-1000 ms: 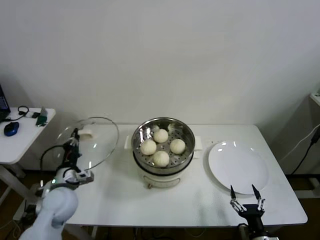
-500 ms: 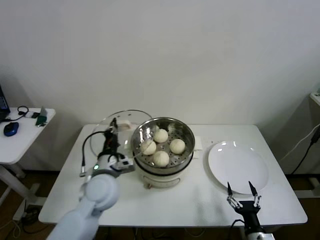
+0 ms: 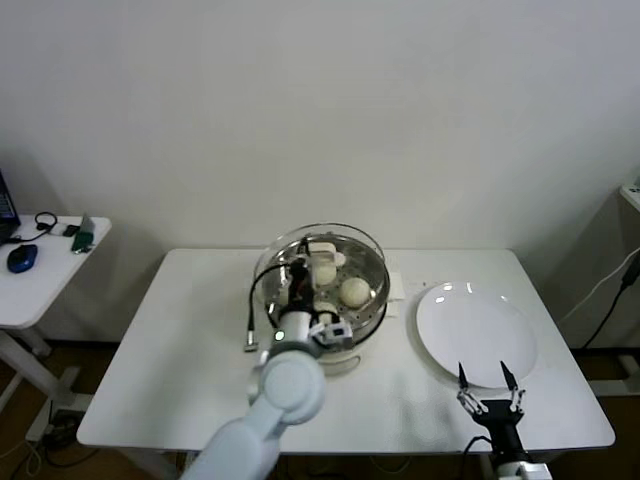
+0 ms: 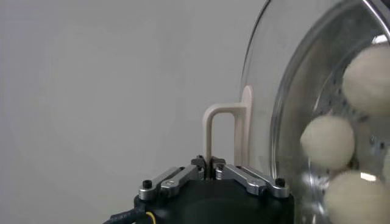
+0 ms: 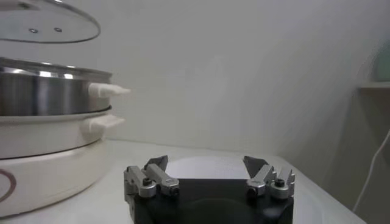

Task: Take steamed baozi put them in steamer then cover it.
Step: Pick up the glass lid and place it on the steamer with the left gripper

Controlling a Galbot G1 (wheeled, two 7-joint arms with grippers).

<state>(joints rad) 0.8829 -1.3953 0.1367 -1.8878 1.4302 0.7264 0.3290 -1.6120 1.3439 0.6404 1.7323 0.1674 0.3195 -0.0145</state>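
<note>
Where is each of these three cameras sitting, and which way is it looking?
Head view: high on the robot, looking down at the table, steamer, plate; both arms show.
Left wrist view: behind the left pincer, shut on the lid handle, baozi seen through the glass.
Right wrist view: low by the table edge, behind the open right pincer, facing the steamer's side.
All three share the lid and steamer.

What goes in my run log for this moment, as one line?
left tool shut on cover handle | cover above steamer, not seated | baozi inside | right tool open, idle
</note>
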